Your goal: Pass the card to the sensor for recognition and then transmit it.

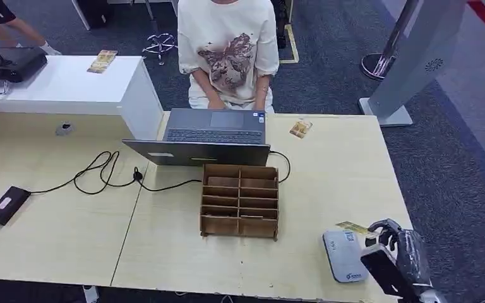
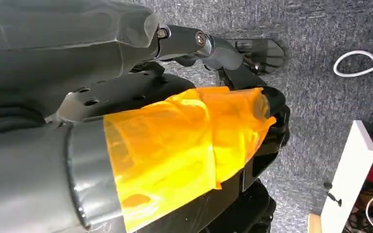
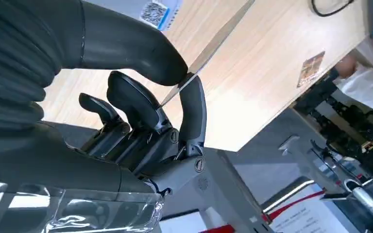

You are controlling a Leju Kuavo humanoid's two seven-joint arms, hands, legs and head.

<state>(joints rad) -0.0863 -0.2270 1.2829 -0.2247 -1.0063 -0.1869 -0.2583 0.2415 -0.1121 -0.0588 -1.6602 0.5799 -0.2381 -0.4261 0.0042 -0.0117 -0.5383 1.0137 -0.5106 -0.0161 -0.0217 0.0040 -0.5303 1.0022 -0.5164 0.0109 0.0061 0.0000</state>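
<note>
Lower right of the head view: right hand pinches the card thinly beside the sensor; it may slip and miss. Left hand is empty; whether it's open I can't tell.

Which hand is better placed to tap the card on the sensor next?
Right. The right hand already pinches the card between thumb and finger, right beside the grey sensor at the table's near right corner. The left hand hangs over the carpet floor, holding nothing.
</note>
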